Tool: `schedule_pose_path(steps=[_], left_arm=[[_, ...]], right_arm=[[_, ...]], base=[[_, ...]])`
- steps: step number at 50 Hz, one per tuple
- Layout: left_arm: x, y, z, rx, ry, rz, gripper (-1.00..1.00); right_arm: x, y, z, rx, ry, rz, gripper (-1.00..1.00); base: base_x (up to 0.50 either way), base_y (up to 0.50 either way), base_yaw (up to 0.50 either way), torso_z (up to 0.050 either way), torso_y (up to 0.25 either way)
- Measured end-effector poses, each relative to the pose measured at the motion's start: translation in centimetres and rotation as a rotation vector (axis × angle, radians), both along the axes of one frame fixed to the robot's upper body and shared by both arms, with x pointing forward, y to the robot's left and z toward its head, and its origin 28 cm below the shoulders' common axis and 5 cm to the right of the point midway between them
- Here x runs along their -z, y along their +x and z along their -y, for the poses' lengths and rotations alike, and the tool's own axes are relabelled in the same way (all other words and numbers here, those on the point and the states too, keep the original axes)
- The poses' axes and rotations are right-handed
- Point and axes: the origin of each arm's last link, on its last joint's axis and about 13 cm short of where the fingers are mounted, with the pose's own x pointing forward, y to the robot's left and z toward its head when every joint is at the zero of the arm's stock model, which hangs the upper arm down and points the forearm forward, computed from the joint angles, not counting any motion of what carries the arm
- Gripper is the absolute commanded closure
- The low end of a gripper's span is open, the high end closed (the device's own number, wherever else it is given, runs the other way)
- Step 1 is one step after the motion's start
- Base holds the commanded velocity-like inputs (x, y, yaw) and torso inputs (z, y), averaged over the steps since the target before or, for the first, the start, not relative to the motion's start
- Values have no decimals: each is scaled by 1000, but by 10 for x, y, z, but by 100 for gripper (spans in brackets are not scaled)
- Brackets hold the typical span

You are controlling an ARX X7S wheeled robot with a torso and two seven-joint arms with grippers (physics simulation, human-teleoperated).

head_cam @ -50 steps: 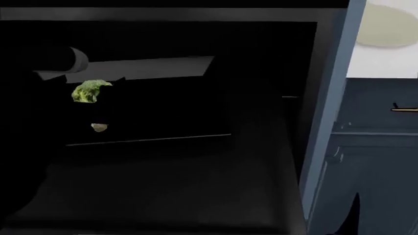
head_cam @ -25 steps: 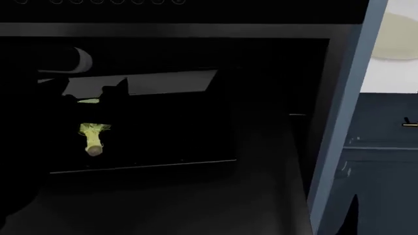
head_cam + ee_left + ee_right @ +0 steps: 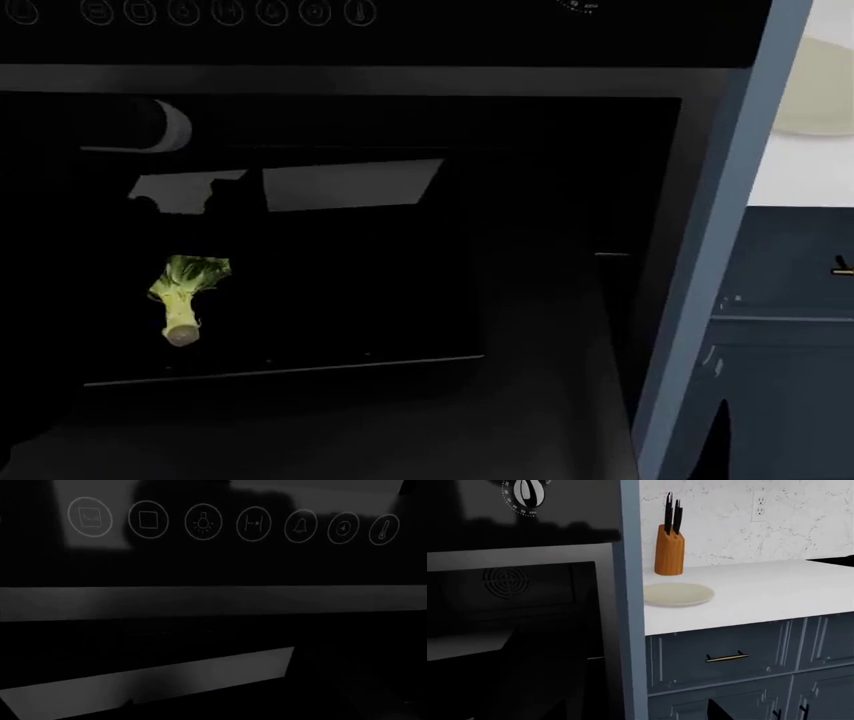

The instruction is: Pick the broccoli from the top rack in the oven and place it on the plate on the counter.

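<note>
In the head view the oven's lowered black door (image 3: 400, 430) fills the lower frame, nearest the camera. Just beyond its hinge edge, at lower left of centre, the broccoli (image 3: 184, 295) shows bright against the dark cavity, green crown uppermost and pale stalk pointing down. It sits on the top rack (image 3: 350, 184), between its light-grey back portion in the upper-left part of the frame and its pale front edge. Whether anything grips it cannot be told, since everything around it is black. A dark outline cuts into the rack's left portion, perhaps part of an arm, though the shadow makes that uncertain. The right jaws are open, their dark tips wide apart at the bottom of the right wrist view; the left jaws cannot be made out in any view, so their state is unknown.

The left wrist view shows the same rack (image 3: 160, 685) under a row of round control icons (image 3: 203, 522) on the oven (image 3: 200, 602) front.

Farther off, past the grey-blue side frame (image 3: 630, 605), the right wrist view shows the white tabletop (image 3: 760, 595) carrying the beige plate (image 3: 678, 594), bare, with a wooden knife block (image 3: 669, 550) just behind it by the marbled wall. Dark blue drawer fronts with a brass handle (image 3: 727, 657) lie below.
</note>
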Motion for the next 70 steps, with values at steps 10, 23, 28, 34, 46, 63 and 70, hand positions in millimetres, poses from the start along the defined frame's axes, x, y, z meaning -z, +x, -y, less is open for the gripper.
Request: schedule_pose_path(steps=[10,23,28,34,46,63,70], left_arm=[[0,0,0,1,0,-1,-100],[-1,1,0,-11,10,-28,-100],[-2,3,-1,-31,27,-56,-100],[-4,5,-2,-56,47,-100,-100],[-10,12,-4,-83,99,-212,-100],[-19,11,1,-78,130,-373,-100],[-19,8,2,-106,131,-414,-100]], right_arm=[[1,0,0,0,3,2,-100],[3,-1,0,0,11,-4,-100],[5,-1,1,-1,15,-7,-100],[6,0,1,-2,19,-9,-100],[7,0,1,-4,23,-15,-100],[11,-1,1,-4,35,-23,-100],[14,0,2,-5,43,-27,-100]], base=[[0,0,0,0,0],[0,0,0,0,0],[0,0,0,0,0],[0,0,0,0,0],[0,0,0,0,0],[0,0,0,0,0],[0,0,0,0,0]])
